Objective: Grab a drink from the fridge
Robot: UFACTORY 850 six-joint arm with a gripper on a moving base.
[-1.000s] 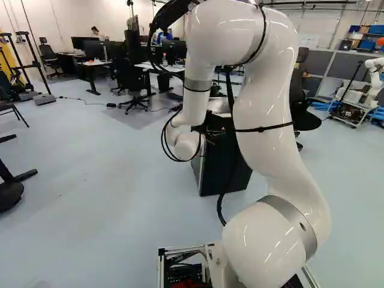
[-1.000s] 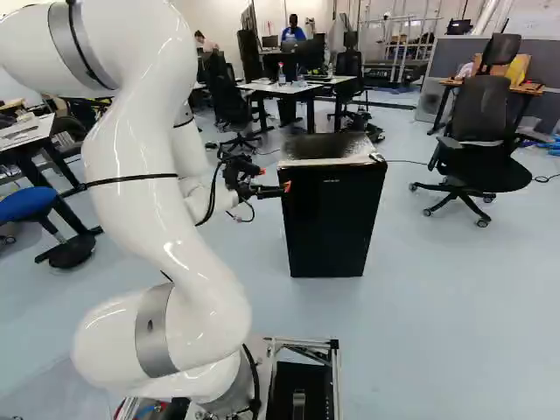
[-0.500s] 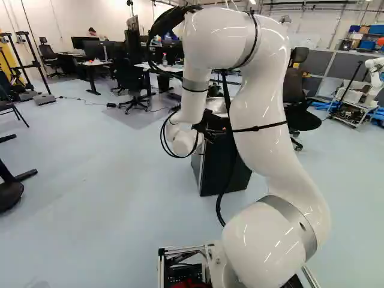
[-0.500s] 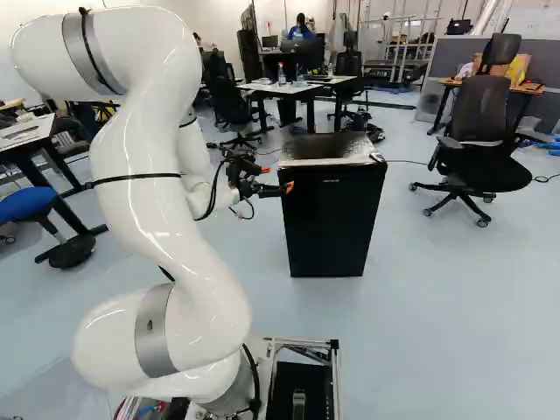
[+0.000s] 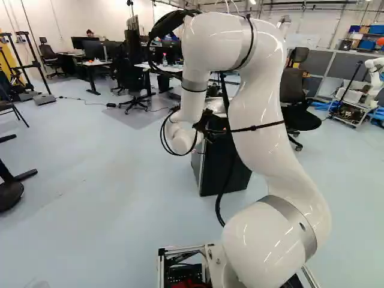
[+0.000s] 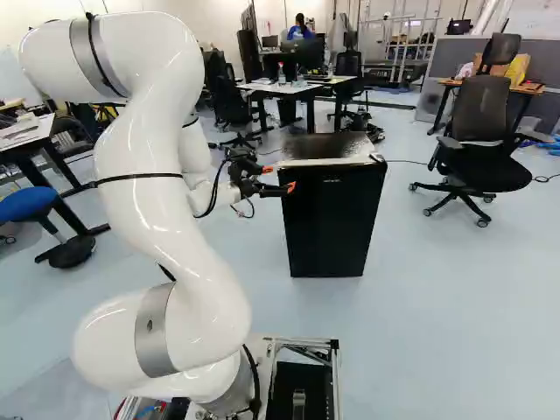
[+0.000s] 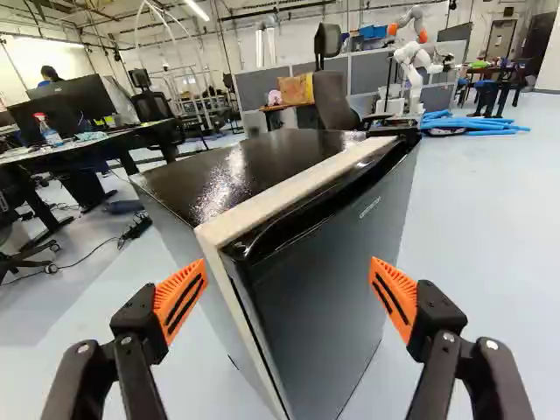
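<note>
Wide pale floor (image 6: 455, 297) around fridge (image 6: 328, 223), spread tool (image 6: 278, 178) facing its edge (image 7: 280, 196)

Our light is bright, and we see a ceiling strip light (image 7: 198, 10) glowing in the wrist view. Glare whitens part of the fridge's dark top (image 7: 224, 182), thin highlights streak the glossy arm (image 5: 258, 120), and soft shadow dims the floor (image 5: 130, 121) near the desks (image 5: 94, 63).
</note>
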